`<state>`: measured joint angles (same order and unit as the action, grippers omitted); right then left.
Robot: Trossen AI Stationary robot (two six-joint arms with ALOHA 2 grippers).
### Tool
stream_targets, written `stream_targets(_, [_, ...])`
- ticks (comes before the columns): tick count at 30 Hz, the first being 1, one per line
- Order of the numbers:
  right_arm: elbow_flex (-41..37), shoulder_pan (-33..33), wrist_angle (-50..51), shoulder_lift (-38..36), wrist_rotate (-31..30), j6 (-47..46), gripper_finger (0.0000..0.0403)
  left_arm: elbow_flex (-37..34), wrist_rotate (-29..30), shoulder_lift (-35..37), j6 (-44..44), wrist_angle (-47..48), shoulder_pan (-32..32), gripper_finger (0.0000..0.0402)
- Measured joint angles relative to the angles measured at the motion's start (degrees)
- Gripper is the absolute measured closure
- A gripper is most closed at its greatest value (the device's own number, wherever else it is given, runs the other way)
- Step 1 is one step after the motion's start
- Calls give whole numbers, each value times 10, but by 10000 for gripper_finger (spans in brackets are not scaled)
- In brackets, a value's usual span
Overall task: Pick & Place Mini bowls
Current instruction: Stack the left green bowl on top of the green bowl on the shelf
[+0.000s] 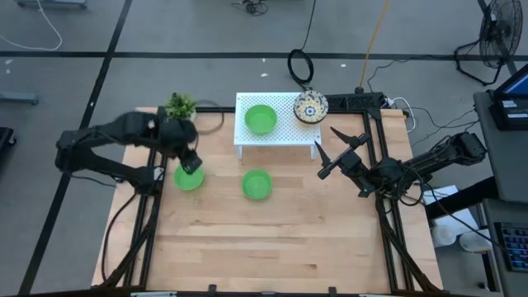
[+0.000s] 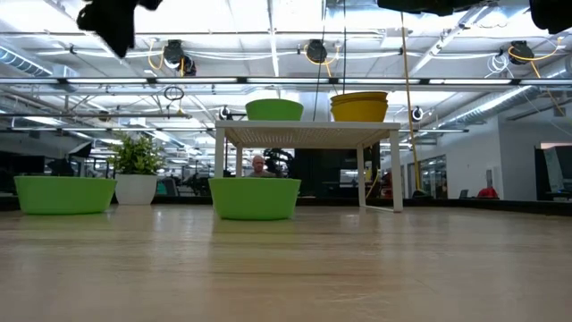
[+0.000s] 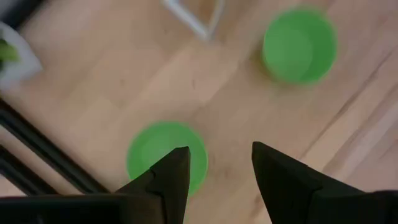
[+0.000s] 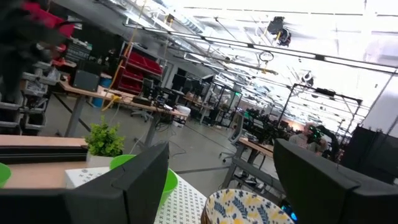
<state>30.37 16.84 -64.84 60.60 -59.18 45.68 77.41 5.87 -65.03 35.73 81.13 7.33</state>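
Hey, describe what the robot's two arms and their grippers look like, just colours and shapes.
Both arms are dark, nearly black, built of slim jointed segments with bulkier joint housings. The left gripper ends in two matte black, wedge-shaped fingers tapering to blunt tips. The right gripper has the same kind of broad, flat black fingers; from above they look like thin pointed prongs. Hardly any markings or coloured parts are visible on either arm.

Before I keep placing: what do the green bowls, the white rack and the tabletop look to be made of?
The plain green mini bowls look like matte moulded plastic: flat uniform colour, no glaze shine, though that's a guess. The white perforated rack looks like painted sheet metal, with even rows of holes and thin legs. The pale wooden tabletop shows plank seams and grain, likely a sealed butcher-block surface.
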Motion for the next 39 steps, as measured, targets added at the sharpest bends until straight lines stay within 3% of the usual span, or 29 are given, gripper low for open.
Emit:
stream_targets(6, [0,0,0,0,-10,0,129,-130,-31,-3,61,-80,-65,227])
stream_targets(15, [0,0,0,0,-8,0,129,-288,-7,-2,164,-111,-72,227])
stream_targets(39, [0,0,0,0,-8,0,129,-435,-28,-2,263,-227,-70,227])
